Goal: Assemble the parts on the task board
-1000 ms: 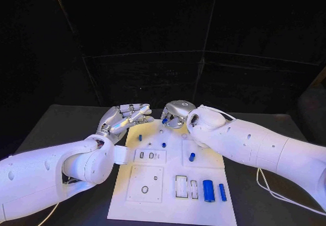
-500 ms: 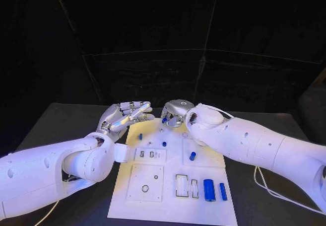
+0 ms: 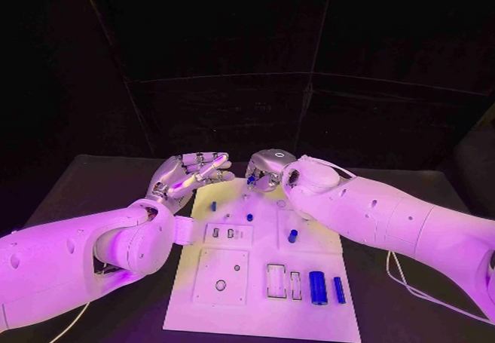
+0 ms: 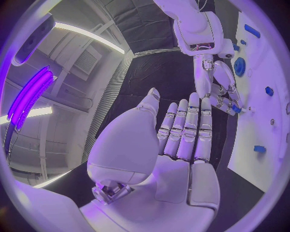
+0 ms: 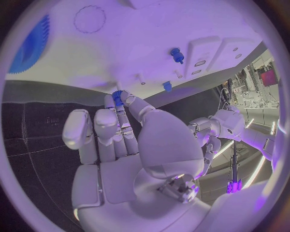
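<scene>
Right hand [image 5: 130, 159] pinches small blue part [image 5: 116, 95] over smooth white task board [image 3: 308, 309].

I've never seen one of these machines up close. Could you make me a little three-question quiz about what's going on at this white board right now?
1. True or false: the left hand is holding a blue part.
2. Which hand pinches a small blue part at the far end of the task board? A) left hand B) right hand C) both
3. Fill in: the two long blue parts lying side by side sit on the board's near ____ corner, by the robot's own sides.

Key: 1 false, its fingers are spread with nothing in them. 2 B. 3 right.
</scene>
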